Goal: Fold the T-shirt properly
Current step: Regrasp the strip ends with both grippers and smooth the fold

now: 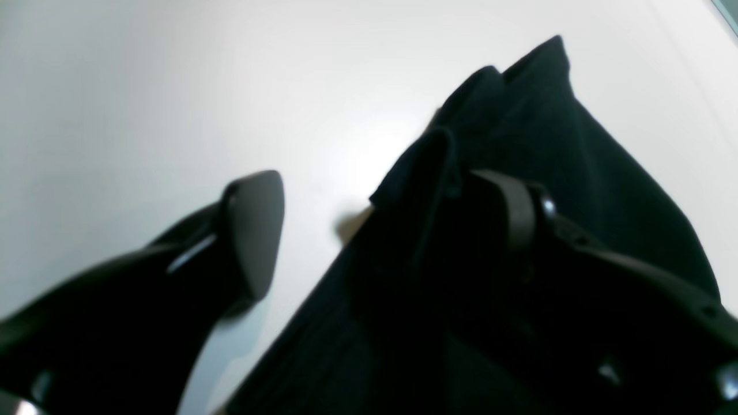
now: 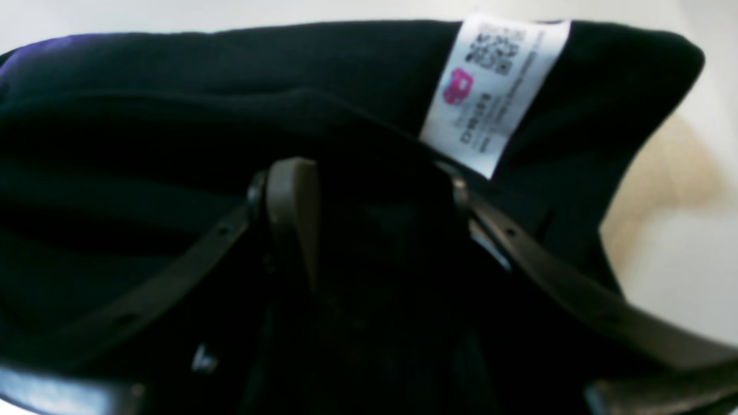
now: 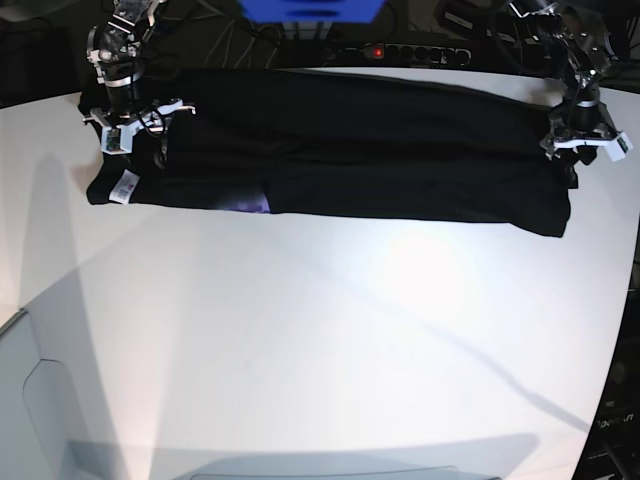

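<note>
Black T-shirt stretched along white surface, left hand released beside cloth, right hand part open over tagged end

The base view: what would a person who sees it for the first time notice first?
First, the long black T-shirt, stretched in a band across the far side of the white table. Then the two arms at its ends: the right gripper at the picture's left, the left gripper at its right. A small white tag stands out near the shirt's left end.
</note>
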Robot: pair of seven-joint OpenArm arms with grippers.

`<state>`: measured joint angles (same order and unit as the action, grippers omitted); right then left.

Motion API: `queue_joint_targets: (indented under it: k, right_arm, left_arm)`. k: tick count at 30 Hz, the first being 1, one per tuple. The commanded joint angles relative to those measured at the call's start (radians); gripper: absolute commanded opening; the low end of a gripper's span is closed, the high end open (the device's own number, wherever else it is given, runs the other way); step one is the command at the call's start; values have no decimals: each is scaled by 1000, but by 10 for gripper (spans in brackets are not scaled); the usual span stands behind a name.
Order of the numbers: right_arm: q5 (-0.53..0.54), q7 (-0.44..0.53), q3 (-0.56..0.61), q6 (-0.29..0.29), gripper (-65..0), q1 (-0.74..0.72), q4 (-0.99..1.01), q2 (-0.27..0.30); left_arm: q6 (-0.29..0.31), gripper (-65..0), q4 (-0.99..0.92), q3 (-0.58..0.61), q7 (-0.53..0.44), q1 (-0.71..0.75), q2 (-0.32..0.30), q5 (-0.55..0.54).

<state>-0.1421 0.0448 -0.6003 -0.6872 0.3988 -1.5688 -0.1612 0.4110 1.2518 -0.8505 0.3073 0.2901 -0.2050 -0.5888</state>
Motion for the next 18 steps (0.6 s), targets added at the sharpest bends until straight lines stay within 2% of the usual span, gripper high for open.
queue_joint_targets:
  k: [1,5,7,10,12,18]
  right_arm:
    - [8,10,-4,-11,-356,-2,-11,4]
    - [8,10,0,-11,-356,-4,-11,4]
    - [8,10,0,-11,-356,-4,-12,4]
    - [8,10,-2,-11,-356,-4,-12,4]
    - [8,10,-2,-11,-356,-4,-12,4]
    - [8,10,-2,-11,-356,-5,-12,4]
  left_arm:
    - [-4,-178,9,17,13,7,-14,-1]
    - [-2,-180,7,37,13,14,-14,-1]
    - [10,-203,4,37,13,14,-14,0]
    - [142,-282,3,32,13,14,-14,7]
    - [203,-336,3,29,13,16,-14,8]
    - [214,-500,3,26,11,30,-14,7]
